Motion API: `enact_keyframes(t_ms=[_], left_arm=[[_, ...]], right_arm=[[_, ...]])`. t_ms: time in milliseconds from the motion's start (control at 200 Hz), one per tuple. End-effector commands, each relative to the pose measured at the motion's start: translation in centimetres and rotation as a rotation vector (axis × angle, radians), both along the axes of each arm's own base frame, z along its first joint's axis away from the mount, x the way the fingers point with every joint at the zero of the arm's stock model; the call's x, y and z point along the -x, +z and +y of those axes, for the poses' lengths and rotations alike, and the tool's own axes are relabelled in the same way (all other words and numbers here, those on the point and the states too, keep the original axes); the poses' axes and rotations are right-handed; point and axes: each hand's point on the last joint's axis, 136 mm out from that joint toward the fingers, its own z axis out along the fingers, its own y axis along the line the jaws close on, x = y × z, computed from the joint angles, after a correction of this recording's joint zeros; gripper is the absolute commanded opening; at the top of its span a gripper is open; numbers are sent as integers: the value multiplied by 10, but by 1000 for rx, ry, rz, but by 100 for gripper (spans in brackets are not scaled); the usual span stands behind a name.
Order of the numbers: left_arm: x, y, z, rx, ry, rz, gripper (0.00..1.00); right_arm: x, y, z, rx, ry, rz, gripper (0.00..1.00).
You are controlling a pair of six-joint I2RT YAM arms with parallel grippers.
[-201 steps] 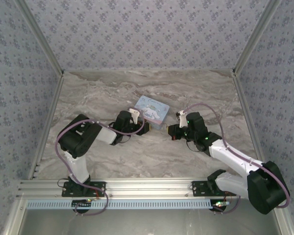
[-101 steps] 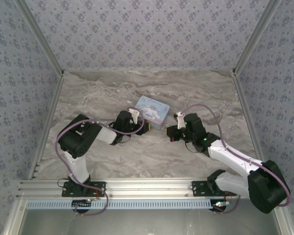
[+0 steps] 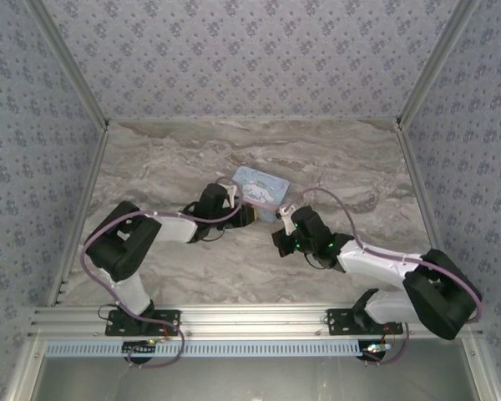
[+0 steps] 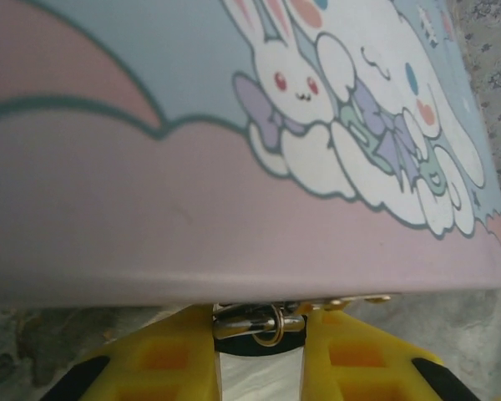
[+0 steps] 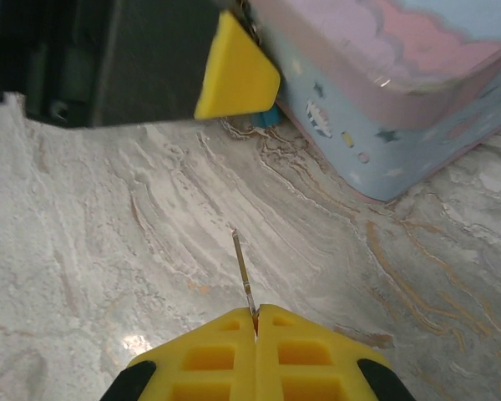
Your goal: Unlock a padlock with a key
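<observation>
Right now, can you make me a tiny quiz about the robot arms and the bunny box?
1. True or false: the right gripper is shut on the key.
2. What is drawn on the lid of the tin box? A) white cartoon animals B) race cars C) a dinosaur
3. In a word: has the key gone into the padlock yet?
Key: 1 true. 2 A. 3 No: its tip hangs over the table, apart from the padlock.
</observation>
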Motion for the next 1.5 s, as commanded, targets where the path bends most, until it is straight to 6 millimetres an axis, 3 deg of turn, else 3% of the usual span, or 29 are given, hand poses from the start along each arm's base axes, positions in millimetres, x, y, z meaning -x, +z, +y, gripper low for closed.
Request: enact_keyframes(t_ms=[0, 135, 630, 1494], left_arm=[[1, 34, -9, 53, 18, 19, 17], [1, 40, -11, 49, 45, 73, 16], [6, 56, -22, 112, 82, 134, 16], [11, 55, -24, 105, 84, 141, 15]], right_arm=[[-6, -2, 4, 16, 22, -65, 0], [-6, -14, 9, 35, 46, -63, 0], [-22, -17, 9, 75, -8, -132, 0], [-36, -3, 25, 60, -1, -179, 0]])
